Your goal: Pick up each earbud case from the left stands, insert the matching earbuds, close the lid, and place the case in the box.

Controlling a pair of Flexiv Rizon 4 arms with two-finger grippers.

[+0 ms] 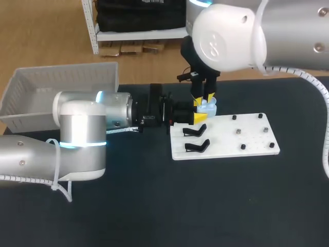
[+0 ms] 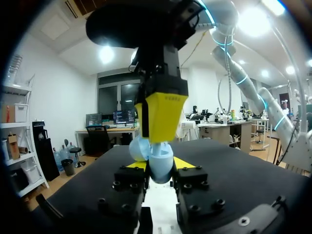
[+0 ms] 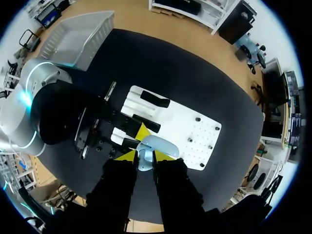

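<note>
A pale blue earbud case (image 2: 161, 168) sits between the yellow tips of my left gripper (image 2: 162, 165), which is shut on it from both sides. The case's lid (image 2: 138, 148) stands open. The case (image 1: 208, 108) hangs just over the left end of the white board (image 1: 226, 136). My right gripper (image 1: 203, 98) comes straight down onto it. In the right wrist view, my right gripper (image 3: 144, 157) is shut on a small pale blue piece (image 3: 142, 163), seemingly an earbud, at the case's opening (image 3: 158, 145).
Three black stands (image 1: 196, 139) lie on the board's left part, and small pegs (image 1: 243, 147) dot its right part. A white basket (image 1: 61, 87) stands at the table's far left. My left arm (image 1: 77, 139) lies across the left half of the black table.
</note>
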